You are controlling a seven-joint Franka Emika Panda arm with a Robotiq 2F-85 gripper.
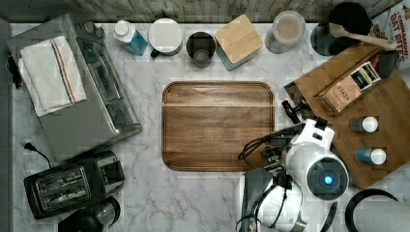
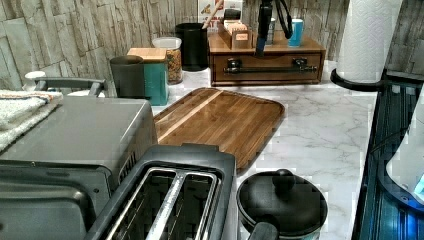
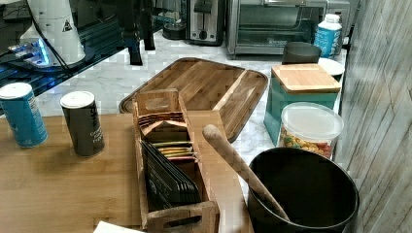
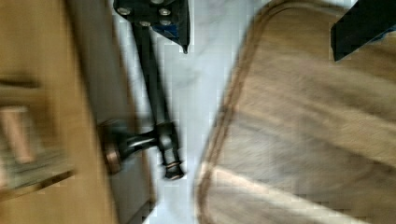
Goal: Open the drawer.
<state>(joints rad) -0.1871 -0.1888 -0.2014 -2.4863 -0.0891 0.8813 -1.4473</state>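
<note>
A white marble counter (image 1: 193,193) carries a walnut tray (image 1: 217,125) at the centre of the top view, with a toaster oven (image 1: 92,96) at the top view's left and a low wooden stand (image 2: 267,50) at upper centre of the left view. The drawer (image 2: 265,70) sits in that stand's front, apparently shut, its black bar handle (image 2: 270,69) running across it. The gripper (image 4: 259,21) hangs above the handle with its fingers (image 4: 159,14) spread wide, one just at the bar, the other over the tray, holding nothing.
</note>
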